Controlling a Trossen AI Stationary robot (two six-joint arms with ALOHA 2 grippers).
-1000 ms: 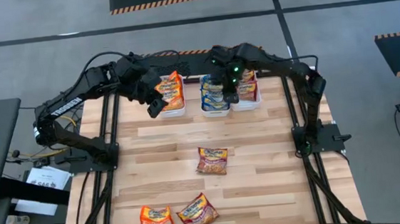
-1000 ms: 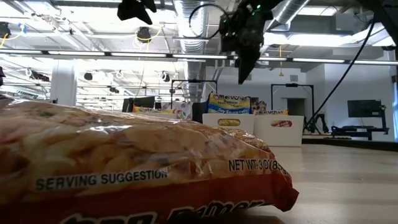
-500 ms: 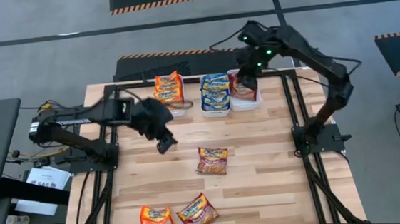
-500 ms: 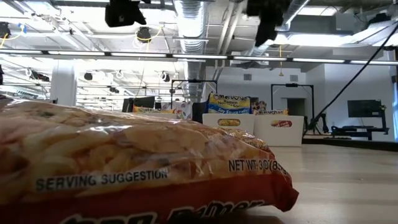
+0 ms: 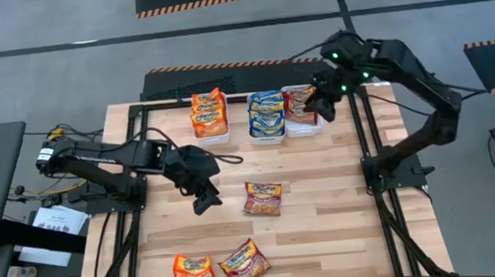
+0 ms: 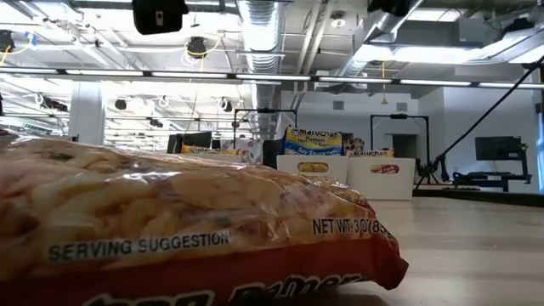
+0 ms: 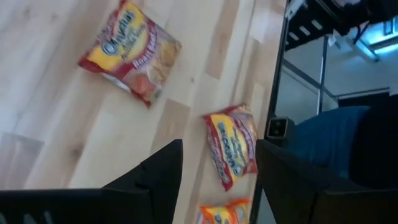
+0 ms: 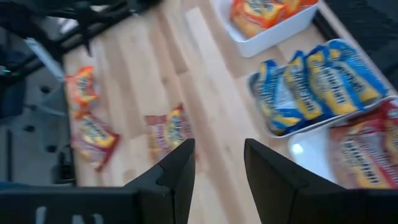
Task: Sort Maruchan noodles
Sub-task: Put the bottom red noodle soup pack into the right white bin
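Table (image 5: 323, 203) first: a pale wooden top with three white bins along its far edge, and the middle bin (image 5: 267, 135) serves as the landmark. Orange packets fill the bin (image 5: 211, 137) to its left, blue packets (image 5: 265, 112) stand in it, and dark red ones lie in the bin (image 5: 304, 125) to its right.

Three packets are not yet sorted. A dark red one (image 5: 263, 198) lies on the open wood straight toward the near edge from the middle bin; another dark red one (image 5: 244, 264) and an orange one (image 5: 193, 273) sit much farther that way, close to the near edge and side by side.

The left gripper (image 5: 203, 198) hovers near the middle packet, on its left, fingers spread and empty. The right gripper (image 5: 320, 106) hangs over the right-hand bin, its fingers also parted and empty.

My guess is the left arm takes that nearest packet next. It should centre over the packet, descend square, and pinch the crinkly wrapper without crushing the noodles. Nothing blocks the approach; thin plastic slipping flat on the wood is the likely snag.
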